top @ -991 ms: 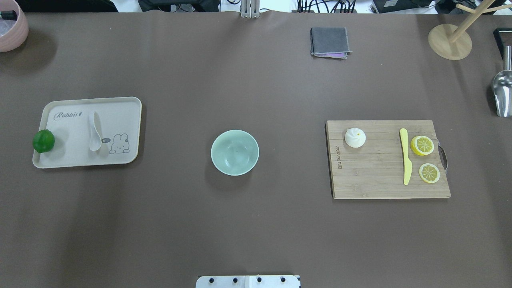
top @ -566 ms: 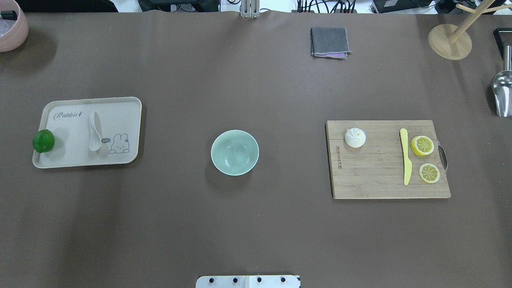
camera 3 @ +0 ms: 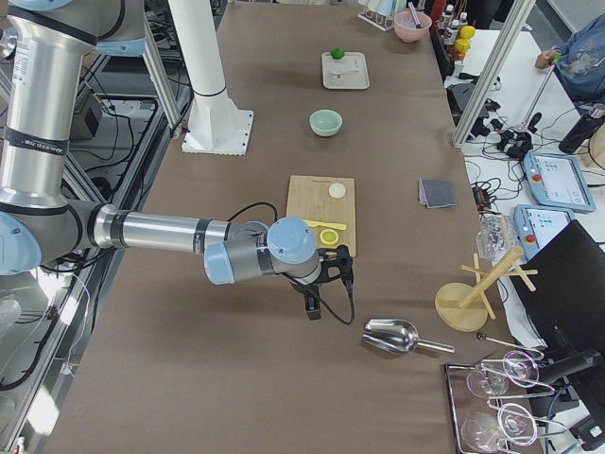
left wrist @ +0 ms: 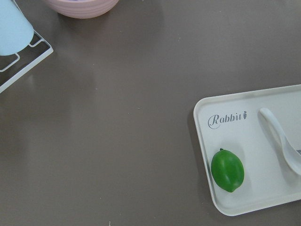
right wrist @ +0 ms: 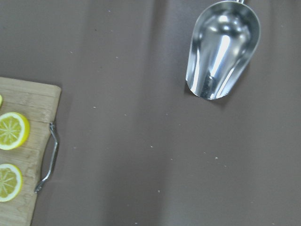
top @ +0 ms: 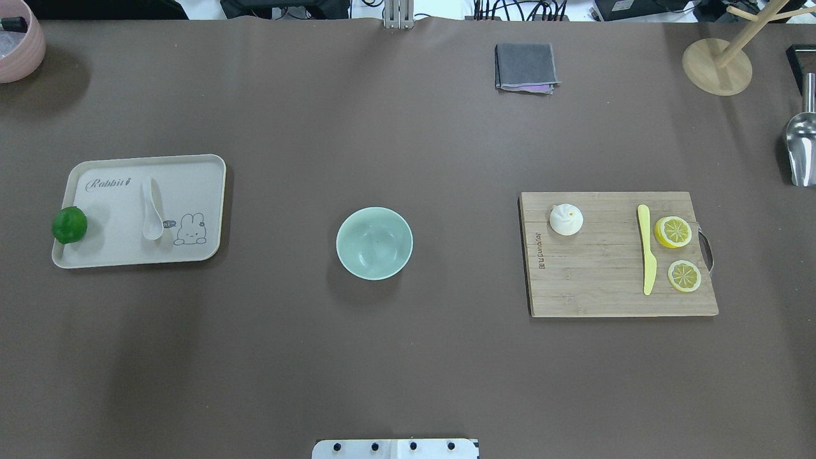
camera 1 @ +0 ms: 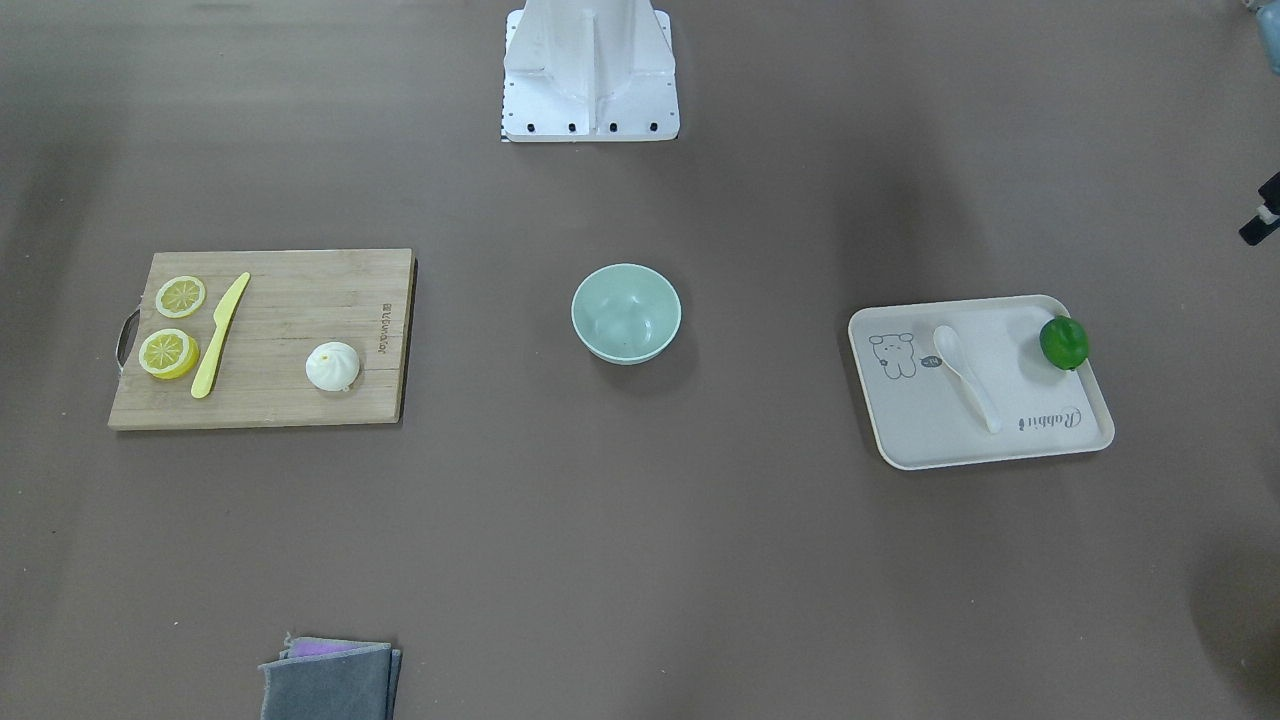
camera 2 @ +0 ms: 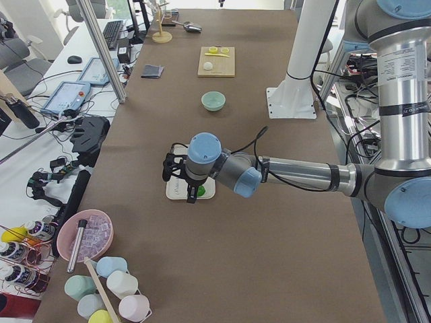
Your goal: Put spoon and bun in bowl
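Note:
The white spoon [top: 152, 217] lies on a beige tray [top: 210, 167] at the table's left; it also shows in the left wrist view [left wrist: 282, 141]. The white bun [top: 566, 219] sits on a wooden cutting board [top: 599, 290] at the right. The mint-green bowl [top: 374, 243] stands empty at the middle. My left gripper [camera 2: 178, 182] hovers by the tray's outer end, near a green lime [top: 69, 224]. My right gripper [camera 3: 321, 284] hovers beyond the board's handle end, apart from the bun. Both show only in the side views, and both are open.
A yellow knife [top: 647, 248] and two lemon slices [top: 673, 231] lie on the board. A metal scoop [top: 800, 146] lies at the far right, a wooden stand [top: 716, 67] and a grey cloth [top: 525, 67] at the back, a pink bowl [top: 16, 44] at the back left.

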Controlling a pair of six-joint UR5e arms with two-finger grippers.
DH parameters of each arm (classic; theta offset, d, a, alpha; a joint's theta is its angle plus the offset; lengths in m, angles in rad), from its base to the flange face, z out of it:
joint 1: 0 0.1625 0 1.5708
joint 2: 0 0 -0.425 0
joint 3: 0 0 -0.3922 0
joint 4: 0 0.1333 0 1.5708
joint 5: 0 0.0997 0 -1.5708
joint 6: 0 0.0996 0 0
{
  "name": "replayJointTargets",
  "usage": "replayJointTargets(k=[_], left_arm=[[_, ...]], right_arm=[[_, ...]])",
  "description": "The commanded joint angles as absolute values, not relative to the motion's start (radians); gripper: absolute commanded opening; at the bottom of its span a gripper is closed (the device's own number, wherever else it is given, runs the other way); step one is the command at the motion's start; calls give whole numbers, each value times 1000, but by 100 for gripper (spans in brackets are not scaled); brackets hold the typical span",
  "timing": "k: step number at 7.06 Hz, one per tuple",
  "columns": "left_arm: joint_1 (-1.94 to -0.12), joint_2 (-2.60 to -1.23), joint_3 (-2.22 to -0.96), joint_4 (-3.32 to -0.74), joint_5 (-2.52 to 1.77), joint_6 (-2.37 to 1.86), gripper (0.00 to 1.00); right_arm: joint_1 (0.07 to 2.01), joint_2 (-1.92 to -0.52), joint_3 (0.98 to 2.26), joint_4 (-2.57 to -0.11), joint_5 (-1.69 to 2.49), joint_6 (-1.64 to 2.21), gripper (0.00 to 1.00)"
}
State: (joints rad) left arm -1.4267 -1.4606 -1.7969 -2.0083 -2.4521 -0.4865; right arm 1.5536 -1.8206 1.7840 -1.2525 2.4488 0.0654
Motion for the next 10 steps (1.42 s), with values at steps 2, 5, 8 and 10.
replayJointTargets(k=[2,5,8,10], left_arm=[[-1167,-1642,-1777,-2008,-2298,-832,91],[-999,-1781,-1630,-2006,-2194,-965,86],[-924,-1792,-1567,-2011,-2148,-965,78],[-913,-1834,-1496,-2022,-2135,-962,73]], right_arm=[[1387,-1763,1879,-1252,2450,350,100],[1245,-1665,1904,-1252,2383,546,100],[1119,-1591,1902,-1252,2310,695,100],[1101,-1580,1902,-1252,2310,695,99]])
